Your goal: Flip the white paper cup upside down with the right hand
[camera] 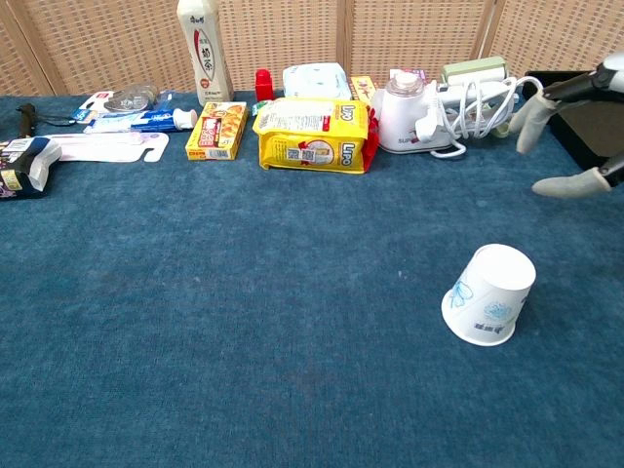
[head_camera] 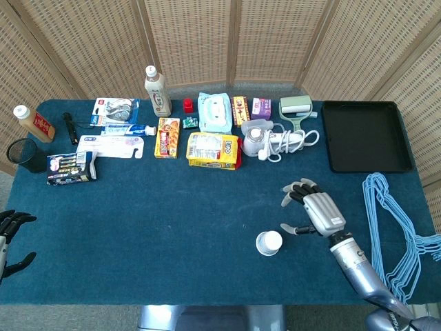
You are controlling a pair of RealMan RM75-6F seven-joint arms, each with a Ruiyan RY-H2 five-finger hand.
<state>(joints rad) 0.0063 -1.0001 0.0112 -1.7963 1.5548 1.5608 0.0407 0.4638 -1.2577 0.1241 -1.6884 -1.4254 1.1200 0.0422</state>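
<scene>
The white paper cup (head_camera: 269,243) (camera: 489,293) stands free on the blue tablecloth with its base up and its wide rim down, leaning slightly in the chest view. My right hand (head_camera: 313,210) hovers just right of the cup, apart from it, with fingers spread and nothing in them. The chest view catches only its fingers (camera: 571,185) at the right edge. My left hand (head_camera: 10,238) hovers at the table's near left corner, fingers apart, holding nothing.
A black tray (head_camera: 365,134) sits at the back right, and blue hangers (head_camera: 400,234) lie along the right edge. A yellow packet (head_camera: 213,149), a white corded appliance (head_camera: 265,138), boxes and bottles line the back. A black cup (head_camera: 24,153) stands far left.
</scene>
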